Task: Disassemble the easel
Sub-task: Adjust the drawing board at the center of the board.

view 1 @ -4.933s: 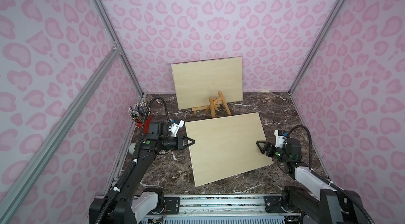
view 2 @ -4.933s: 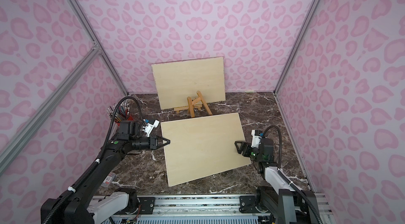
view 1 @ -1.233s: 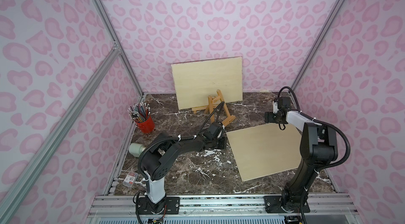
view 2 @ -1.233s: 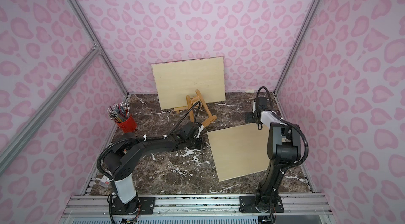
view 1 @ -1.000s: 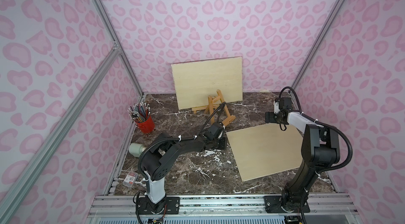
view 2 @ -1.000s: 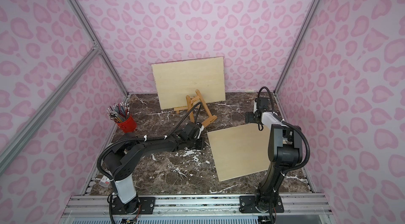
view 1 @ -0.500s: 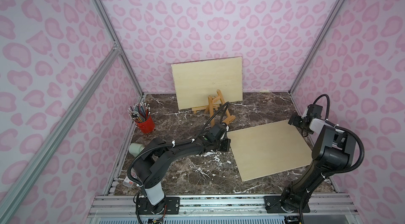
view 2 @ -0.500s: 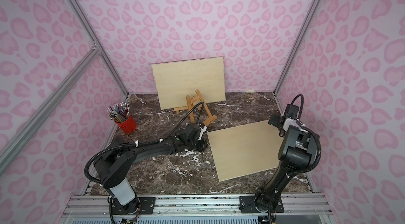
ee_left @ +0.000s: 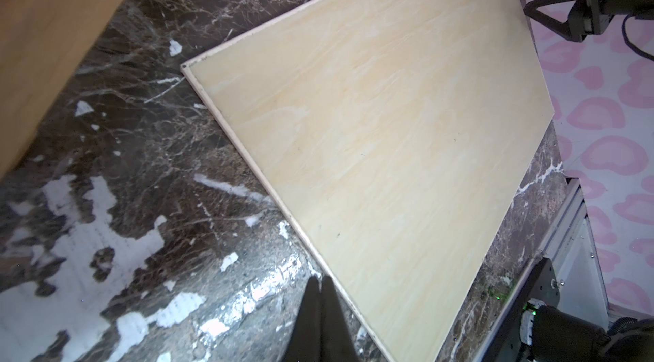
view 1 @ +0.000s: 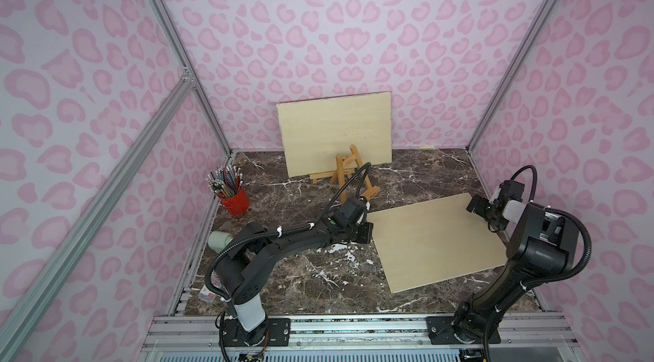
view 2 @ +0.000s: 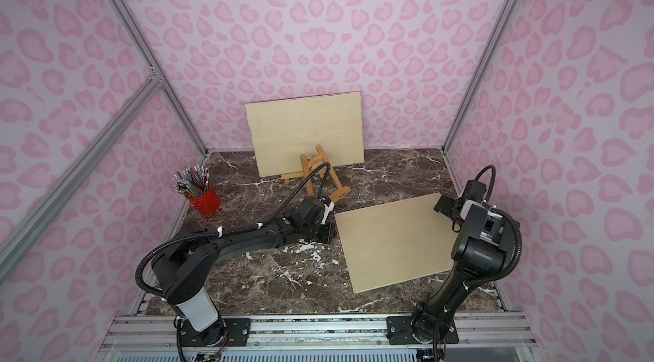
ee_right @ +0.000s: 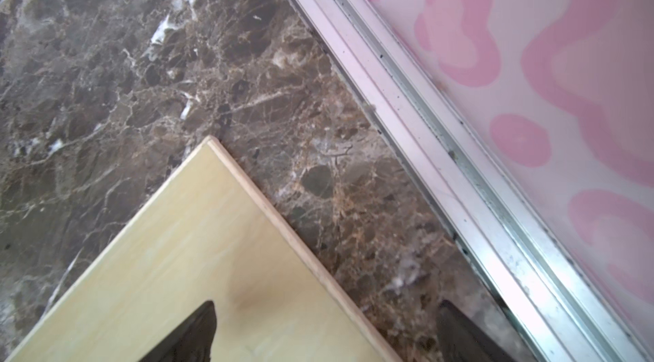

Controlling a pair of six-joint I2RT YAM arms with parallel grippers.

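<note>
The small wooden easel [view 1: 348,174] stands at the back, in front of a pale board [view 1: 334,133] that leans on the rear wall. A second pale board [view 1: 437,240] lies flat on the marble table. My left gripper [view 1: 366,233] hovers low over the table at that board's left edge; in the left wrist view [ee_left: 320,280] its fingers are shut on nothing, just beside the edge. My right gripper [view 1: 474,205] is open over the flat board's far right corner [ee_right: 212,236]. One finger [ee_right: 201,328] is over the wood, the other over marble.
A red cup of pencils [view 1: 231,190] stands at the left wall, with a pale cylinder [view 1: 219,240] in front of it. An aluminium rail [ee_right: 424,130] runs along the right wall close to the board's corner. The left arm's cable arcs past the easel.
The flat board now lies further right than several seconds ago. Within the last second my right arm swung from the back toward the right wall. The left gripper stayed shut at the board's left edge.
</note>
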